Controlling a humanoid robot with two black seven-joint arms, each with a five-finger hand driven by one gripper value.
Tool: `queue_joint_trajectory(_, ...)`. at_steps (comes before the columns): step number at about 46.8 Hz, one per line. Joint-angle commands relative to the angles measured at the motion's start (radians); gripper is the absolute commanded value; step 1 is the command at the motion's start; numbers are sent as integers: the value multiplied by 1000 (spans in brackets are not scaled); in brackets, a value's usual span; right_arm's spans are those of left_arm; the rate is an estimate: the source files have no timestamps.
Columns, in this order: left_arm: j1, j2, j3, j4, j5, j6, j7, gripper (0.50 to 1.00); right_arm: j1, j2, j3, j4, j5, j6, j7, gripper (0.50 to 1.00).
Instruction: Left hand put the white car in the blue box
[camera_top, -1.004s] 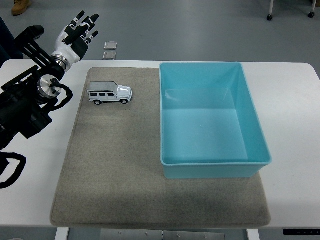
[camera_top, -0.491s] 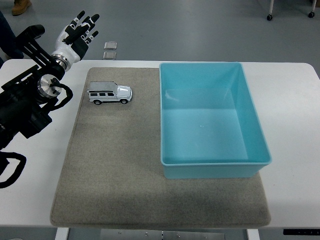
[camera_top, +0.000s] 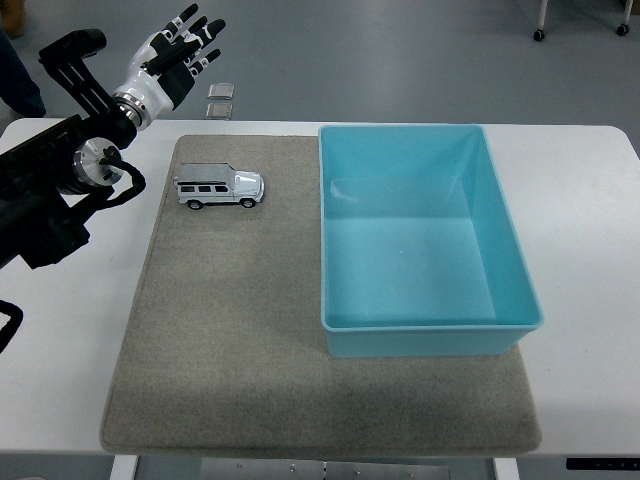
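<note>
Left hand (camera_top: 178, 58) is up near the picture's top left, past the table's far edge, its five fingers spread and holding nothing. It sits well apart from the white car and is not over it.

By size, the white table (camera_top: 580, 250) comes first, and most of it is covered by a grey felt mat (camera_top: 230, 340). The blue box (camera_top: 420, 235) stands on the right part of the mat, open at the top, with nothing showing inside it. The black left arm (camera_top: 50, 200) comes in from the left edge and crosses the table's left corner. The white car (camera_top: 219, 187), a boxy toy off-roader, stands on its wheels on the far left part of the mat, nose toward the box, with clear mat between the two. Two small square plates (camera_top: 220, 100) lie on the floor beyond the table's far edge. A dark trouser leg (camera_top: 18, 75) and a tan shoe (camera_top: 12, 18) of a person show at the top left corner. The right arm is not seen.

The task looks barely begun: no grasp has been made. The car will likely roll if the fingers nudge it from one end, so a side-on pinch across the body seems safer. The car is low, so fingertips that come down too steeply may catch the mat. The box's near wall stands high, and a low carry could knock the car against its rim.
</note>
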Motion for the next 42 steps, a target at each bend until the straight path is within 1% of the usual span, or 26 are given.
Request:
queue_joint_trajectory(1,0,42,24,-63,66,4,0,996,0,0,0,0,1,0,0,936)
queue_joint_trajectory(10,-6,136,95,-171,203,4,0,996,0,0,0,0,1,0,0,936)
queue_joint_trajectory(29,-31,248,167,-267,594,-14,0,996,0,0,0,0,1,0,0,936)
queue_joint_trajectory(36,-57,295,231,-315,761,-30,-2,996,0,0,0,0,1,0,0,936)
queue_joint_trajectory(42,-83,328,282,-352,869,-31,0,996,0,0,0,0,1,0,0,936)
